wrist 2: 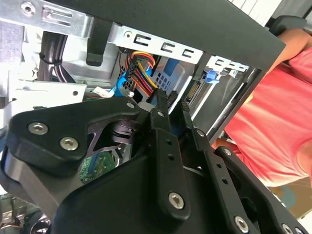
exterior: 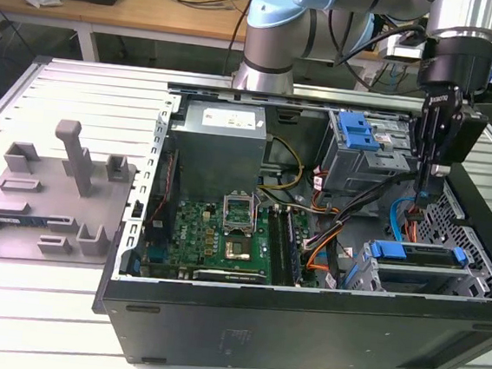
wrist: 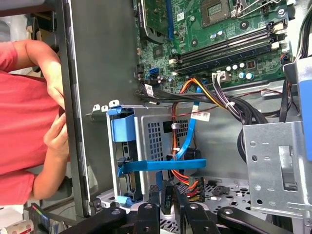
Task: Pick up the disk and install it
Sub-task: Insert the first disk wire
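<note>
Tool (exterior: 424, 186) fingers are partly closed with a small black part between them, hanging inside the open computer case (exterior: 302, 325) at the exterior view's right. The disk (exterior: 415, 253) is apart from the tool and nearer the exterior camera. It sits in the drive cage (exterior: 429, 279) at the case's corner, with its blue rail frame on top. In the first wrist view the disk (wrist: 161, 165) is edge-on and mostly hidden by the perforated cage. Its label cannot be made out. A person's hand (wrist: 56, 136) is just outside the case wall. The case lies on its side on the metal table.

One disk (exterior: 418, 256), one computer case (exterior: 302, 322); one grey holder (exterior: 53, 194)
</note>
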Controlling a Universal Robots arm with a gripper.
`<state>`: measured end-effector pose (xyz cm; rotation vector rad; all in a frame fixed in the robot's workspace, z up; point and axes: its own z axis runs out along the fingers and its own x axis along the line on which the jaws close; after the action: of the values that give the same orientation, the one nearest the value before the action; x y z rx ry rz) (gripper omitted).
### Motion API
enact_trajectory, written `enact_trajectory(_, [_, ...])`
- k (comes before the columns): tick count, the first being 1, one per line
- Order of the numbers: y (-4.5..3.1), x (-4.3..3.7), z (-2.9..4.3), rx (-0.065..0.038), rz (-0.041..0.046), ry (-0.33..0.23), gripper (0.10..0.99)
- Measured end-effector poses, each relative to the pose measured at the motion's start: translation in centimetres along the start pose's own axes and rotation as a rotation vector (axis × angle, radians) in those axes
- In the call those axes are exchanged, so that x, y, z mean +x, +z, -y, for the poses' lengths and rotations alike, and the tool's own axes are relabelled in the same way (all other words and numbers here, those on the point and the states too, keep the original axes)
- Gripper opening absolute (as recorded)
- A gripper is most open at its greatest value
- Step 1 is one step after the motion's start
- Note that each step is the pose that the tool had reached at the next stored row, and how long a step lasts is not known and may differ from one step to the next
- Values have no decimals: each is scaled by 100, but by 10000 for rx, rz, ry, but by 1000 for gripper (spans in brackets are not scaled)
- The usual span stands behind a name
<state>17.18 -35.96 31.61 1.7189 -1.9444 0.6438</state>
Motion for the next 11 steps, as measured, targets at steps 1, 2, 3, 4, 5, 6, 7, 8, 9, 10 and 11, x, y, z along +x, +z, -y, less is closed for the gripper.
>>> enact_trajectory(1, [4, -3, 0, 1, -15, 1, 259])
enact_trajectory(2, [8, -6, -1, 3, -31, 1, 259])
enact_trajectory(3, [11, -9, -1, 5, -48, 2, 259])
enact_trajectory(4, [11, -13, -1, 9, -76, 2, 259])
enact_trajectory(5, [10, -15, -1, 10, -85, 2, 259])
enact_trajectory(6, [9, -16, -1, 10, -87, 2, 259])
enact_trajectory(7, [9, -16, -1, 10, -87, 3, 259])
enact_trajectory(8, [9, -17, -2, 9, -85, 3, 259])
enact_trajectory(9, [9, -18, -2, 10, -85, 2, 259])
enact_trajectory(10, [8, -18, -2, 10, -86, 2, 259])
enact_trajectory(11, [8, -18, -2, 10, -85, 2, 259])
